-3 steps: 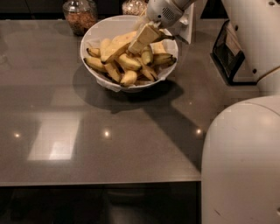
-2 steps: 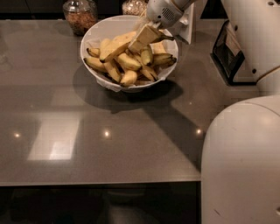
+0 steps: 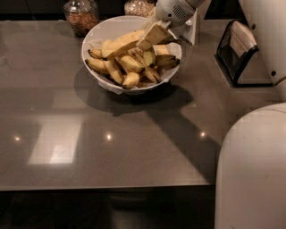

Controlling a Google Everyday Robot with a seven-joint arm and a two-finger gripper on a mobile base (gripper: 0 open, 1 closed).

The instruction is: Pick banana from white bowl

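Note:
The white bowl [image 3: 105,27] stands at the back middle of the grey table and holds several bananas. The banana [image 3: 121,43], long and pale yellow, lies on top of the pile, slanting up toward the right. My gripper [image 3: 153,36] reaches down into the bowl from the upper right and is shut on the banana's right end. Shorter yellow bananas with dark tips [image 3: 129,62] lie under and around it.
Two glass jars of brown grains [image 3: 81,16] [image 3: 139,7] stand behind the bowl. A black holder [image 3: 237,53] sits at the right. The grey table [image 3: 111,134] stretches toward me. My white body [image 3: 252,170] fills the lower right.
My gripper has shifted slightly up and to the right at the bowl, and the long banana's right end has risen a little with it.

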